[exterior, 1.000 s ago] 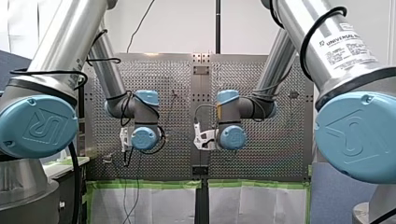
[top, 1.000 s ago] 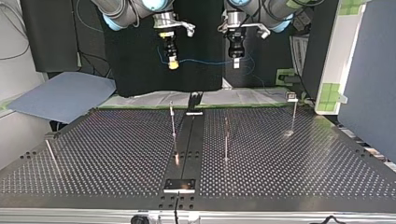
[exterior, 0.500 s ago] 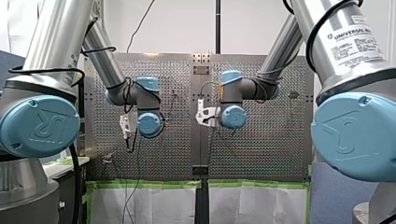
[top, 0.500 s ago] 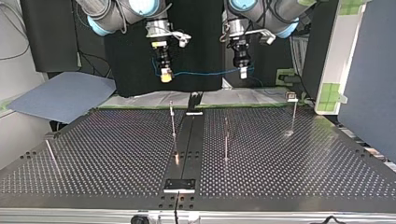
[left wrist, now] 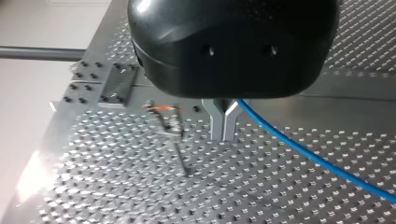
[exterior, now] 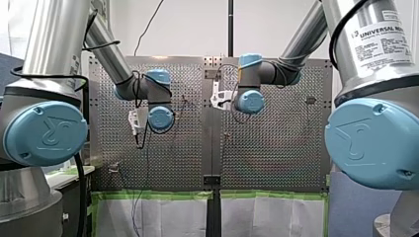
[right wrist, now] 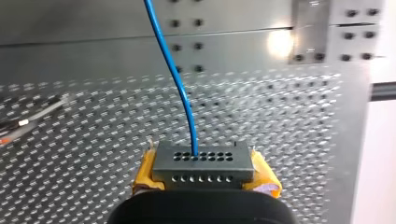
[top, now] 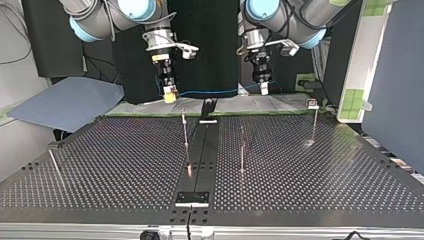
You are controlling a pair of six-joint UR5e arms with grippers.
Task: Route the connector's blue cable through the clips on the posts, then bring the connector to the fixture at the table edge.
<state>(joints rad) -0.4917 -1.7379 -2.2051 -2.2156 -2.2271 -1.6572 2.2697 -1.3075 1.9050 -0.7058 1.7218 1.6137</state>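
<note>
My right gripper (top: 170,94) has its yellow pads (right wrist: 145,170) squeezed onto the small grey rectangular connector (right wrist: 203,163), the one with two rows of little holes. The thin blue cable (left wrist: 303,151) comes out of one of the top-row holes. My left gripper (left wrist: 223,130) has its metal fingers pinched nearly together on the same cable, further along.

In the top view both grippers hang in the air over the far edge of the grey perforated table (top: 125,170), with the cable strung almost level between them. It isn't touching any of the thin metal posts (top: 185,127) below.

For writing, the white sticker (exterior: 380,42) on my right arm reads "UNIVERSAL R", and the rest is too small to read. The blue joint cap (exterior: 47,133) on my left arm has a moulded UR mark.
</note>
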